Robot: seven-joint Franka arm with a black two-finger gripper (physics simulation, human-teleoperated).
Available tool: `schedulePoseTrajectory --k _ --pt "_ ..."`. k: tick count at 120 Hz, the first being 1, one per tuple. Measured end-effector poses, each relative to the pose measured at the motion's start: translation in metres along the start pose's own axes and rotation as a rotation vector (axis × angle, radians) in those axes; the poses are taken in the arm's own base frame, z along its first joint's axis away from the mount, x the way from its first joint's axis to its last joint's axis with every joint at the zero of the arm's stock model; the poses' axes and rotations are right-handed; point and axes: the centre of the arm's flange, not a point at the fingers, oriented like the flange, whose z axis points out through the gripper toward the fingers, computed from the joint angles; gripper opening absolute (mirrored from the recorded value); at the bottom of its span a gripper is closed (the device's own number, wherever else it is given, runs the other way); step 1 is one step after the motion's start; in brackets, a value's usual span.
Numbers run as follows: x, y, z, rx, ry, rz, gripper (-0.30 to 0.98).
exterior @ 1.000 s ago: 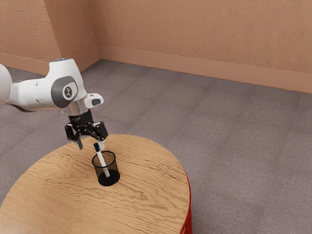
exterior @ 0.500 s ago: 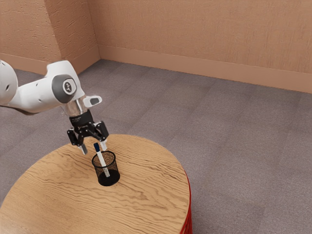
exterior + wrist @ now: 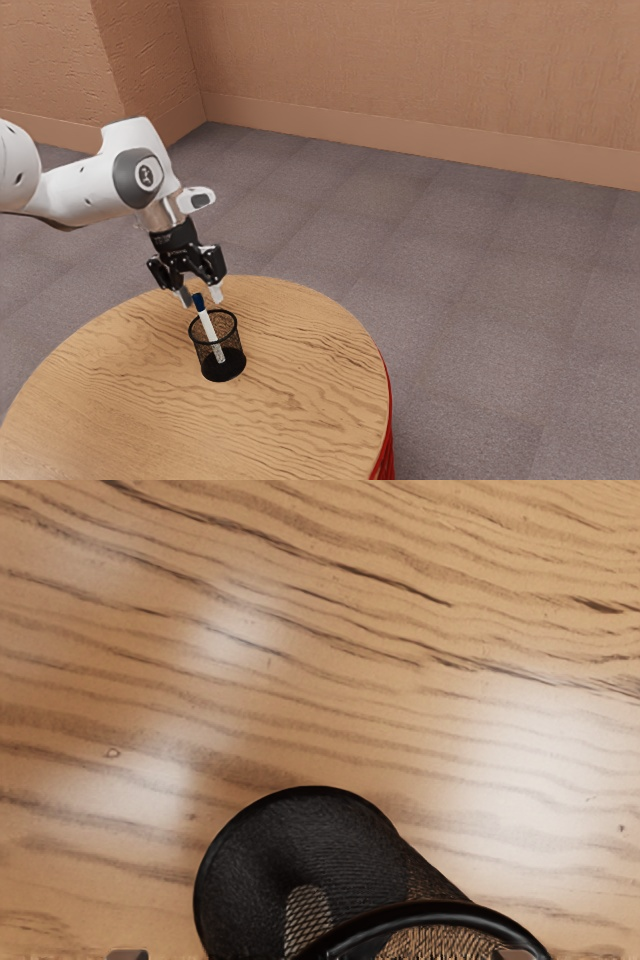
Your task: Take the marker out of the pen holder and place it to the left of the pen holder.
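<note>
My arm extends in from the exterior view's left of the pen holder, angled down; gripper just above its rim, slightly tilted, fingers apart.

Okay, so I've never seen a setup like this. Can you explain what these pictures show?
The machine is a white and grey robot arm with a black two-finger gripper at its end. The exterior view is taken from the arm's side. The wrist view comes from a camera on the arm's hand, looking down at the table.

On the round, wood-topped table stands a black mesh pen holder. A white marker with a dark blue cap leans inside it, cap up.

Nothing is held: the gripper is open, its fingers apart near the cap, probably about to grasp it.
</note>
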Motion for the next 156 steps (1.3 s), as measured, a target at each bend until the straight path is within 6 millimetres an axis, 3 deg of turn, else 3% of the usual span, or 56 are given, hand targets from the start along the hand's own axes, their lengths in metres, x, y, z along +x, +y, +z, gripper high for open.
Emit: schedulePoseTrajectory --k 34,78,106,116,141,156 --pt "-0.008 0.007 0.006 0.038 -0.034 0.040 0.40" --pt "-0.008 0.007 0.006 0.039 -0.041 0.038 0.03" --pt "-0.008 0.006 0.000 0.044 -0.031 0.033 -0.05" --pt "-0.013 0.005 -0.024 0.041 0.002 0.032 -0.07" --pt "-0.031 0.006 -0.112 0.051 0.105 0.050 -0.08" --pt "-0.046 -0.002 -0.137 0.079 0.098 0.051 -0.09"
